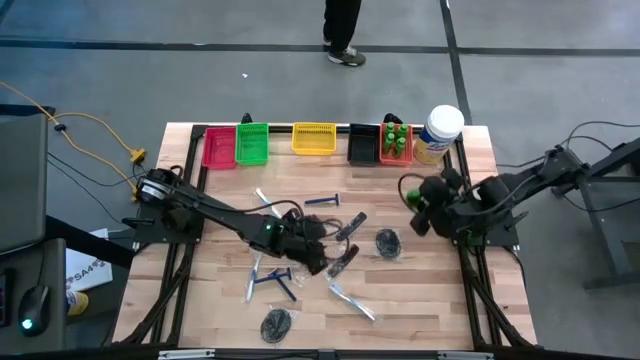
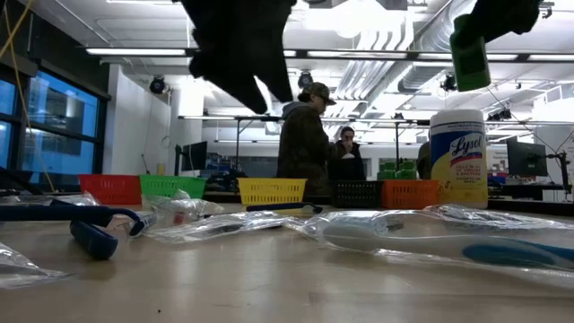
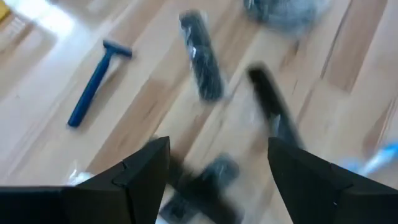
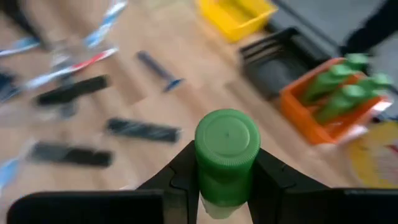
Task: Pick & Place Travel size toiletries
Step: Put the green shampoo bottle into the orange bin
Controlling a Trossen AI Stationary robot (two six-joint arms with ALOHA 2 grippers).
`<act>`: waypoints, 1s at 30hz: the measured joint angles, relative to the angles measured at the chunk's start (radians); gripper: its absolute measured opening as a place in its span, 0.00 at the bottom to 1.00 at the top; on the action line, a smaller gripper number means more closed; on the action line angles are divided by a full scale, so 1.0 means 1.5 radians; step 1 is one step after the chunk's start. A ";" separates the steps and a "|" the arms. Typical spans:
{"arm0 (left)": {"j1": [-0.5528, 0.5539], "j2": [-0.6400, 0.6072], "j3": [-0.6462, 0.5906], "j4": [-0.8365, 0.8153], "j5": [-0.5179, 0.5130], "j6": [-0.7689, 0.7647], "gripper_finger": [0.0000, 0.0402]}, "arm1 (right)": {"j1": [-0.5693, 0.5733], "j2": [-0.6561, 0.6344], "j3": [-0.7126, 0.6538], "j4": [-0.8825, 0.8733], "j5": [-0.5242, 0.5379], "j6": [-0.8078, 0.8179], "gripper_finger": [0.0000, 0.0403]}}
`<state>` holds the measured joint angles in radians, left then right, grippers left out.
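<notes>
Right hand (image 4: 227,177) clamping green bottle (image 4: 227,155), left hand (image 3: 214,165) spread, seemingly empty

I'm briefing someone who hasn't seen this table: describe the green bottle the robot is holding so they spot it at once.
Find the white jar with the yellow label at the table's far right corner. Just in front of it, the right gripper is shut on a small green bottle. Unlike the green bottles standing in the orange bin, it hangs above the table.

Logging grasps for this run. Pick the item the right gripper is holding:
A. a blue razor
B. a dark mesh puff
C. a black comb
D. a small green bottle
D: in the right wrist view the right gripper is clamped on a small green bottle, short of the orange bin.
</notes>
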<state>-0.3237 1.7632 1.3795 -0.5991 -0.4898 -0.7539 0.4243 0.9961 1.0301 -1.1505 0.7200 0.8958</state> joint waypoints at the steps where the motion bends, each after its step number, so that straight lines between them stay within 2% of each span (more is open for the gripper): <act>1: 0.004 -0.011 -0.019 0.020 0.000 -0.013 0.65 | -0.012 -0.006 0.000 -0.013 0.010 0.004 0.21; 3: 0.008 -0.041 -0.061 0.012 -0.013 -0.031 0.65 | -0.042 -0.012 -0.002 -0.021 0.038 0.010 0.22; 5: 0.012 -0.067 -0.102 0.064 -0.032 -0.052 0.65 | -0.075 -0.023 -0.018 -0.015 0.061 0.011 0.21; 8: 0.012 -0.118 -0.167 0.080 -0.049 -0.077 0.65 | -0.133 -0.031 -0.050 0.019 0.076 0.012 0.21; 14: 0.011 -0.232 -0.283 0.105 -0.090 -0.075 0.65 | -0.270 -0.033 -0.104 0.114 0.068 0.009 0.22; 17: 0.018 -0.293 -0.337 0.128 -0.102 -0.071 0.65 | -0.347 -0.033 -0.122 0.203 0.043 -0.023 0.22; 24: 0.059 -0.398 -0.395 0.158 -0.083 0.019 0.65 | -0.495 0.022 -0.154 0.371 -0.010 -0.092 0.22; 30: 0.123 -0.445 -0.400 0.148 -0.042 0.129 0.65 | -0.543 0.128 -0.153 0.480 -0.049 -0.140 0.23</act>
<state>-0.1386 1.0953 0.7788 -0.3769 -0.5527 -0.5606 -0.3896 1.1875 0.8009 -0.4311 0.6469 0.6865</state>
